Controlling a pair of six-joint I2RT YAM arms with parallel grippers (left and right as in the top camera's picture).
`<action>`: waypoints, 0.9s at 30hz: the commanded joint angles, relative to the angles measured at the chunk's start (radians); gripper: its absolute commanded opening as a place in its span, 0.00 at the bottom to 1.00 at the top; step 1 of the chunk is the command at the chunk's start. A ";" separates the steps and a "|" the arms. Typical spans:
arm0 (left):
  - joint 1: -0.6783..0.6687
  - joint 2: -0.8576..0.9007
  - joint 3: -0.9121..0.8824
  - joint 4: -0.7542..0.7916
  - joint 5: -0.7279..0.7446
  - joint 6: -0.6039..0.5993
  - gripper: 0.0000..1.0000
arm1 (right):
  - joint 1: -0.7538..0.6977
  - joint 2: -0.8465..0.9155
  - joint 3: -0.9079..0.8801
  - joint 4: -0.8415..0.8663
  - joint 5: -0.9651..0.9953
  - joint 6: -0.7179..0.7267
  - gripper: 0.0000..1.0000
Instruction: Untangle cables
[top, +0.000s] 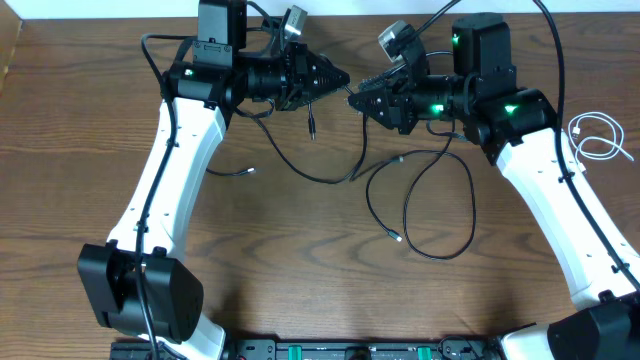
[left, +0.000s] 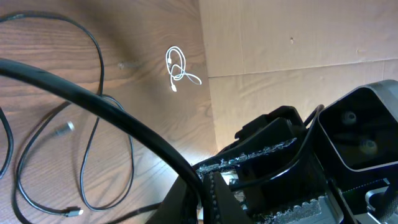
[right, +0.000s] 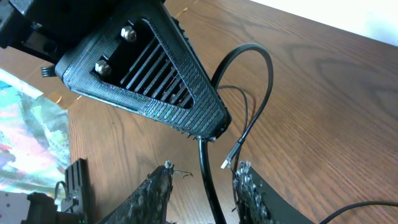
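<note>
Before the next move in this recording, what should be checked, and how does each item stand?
1. Left gripper shut on the held black cable: ok, the cable leaves its tip.
2. Right gripper open: ok, its fingers stand apart with the held cable running between them.
3. White cable apart from the black ones: ok, it lies alone near the right edge of the table.
4. Black loops untangled: not ok, they overlap below the grippers.
5. Which of the black cords is the held one: cannot tell.
6. Clearance between the two gripper tips: cannot tell, they sit very close.
</note>
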 joint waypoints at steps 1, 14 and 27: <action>0.004 -0.008 0.005 0.005 0.035 -0.028 0.07 | -0.002 0.007 0.002 -0.003 -0.025 -0.012 0.33; 0.004 -0.008 0.005 0.009 0.126 -0.055 0.07 | 0.005 0.007 0.002 -0.003 -0.024 -0.011 0.17; 0.003 -0.008 0.005 0.027 0.114 -0.042 0.17 | 0.000 0.007 0.002 -0.002 0.010 -0.012 0.01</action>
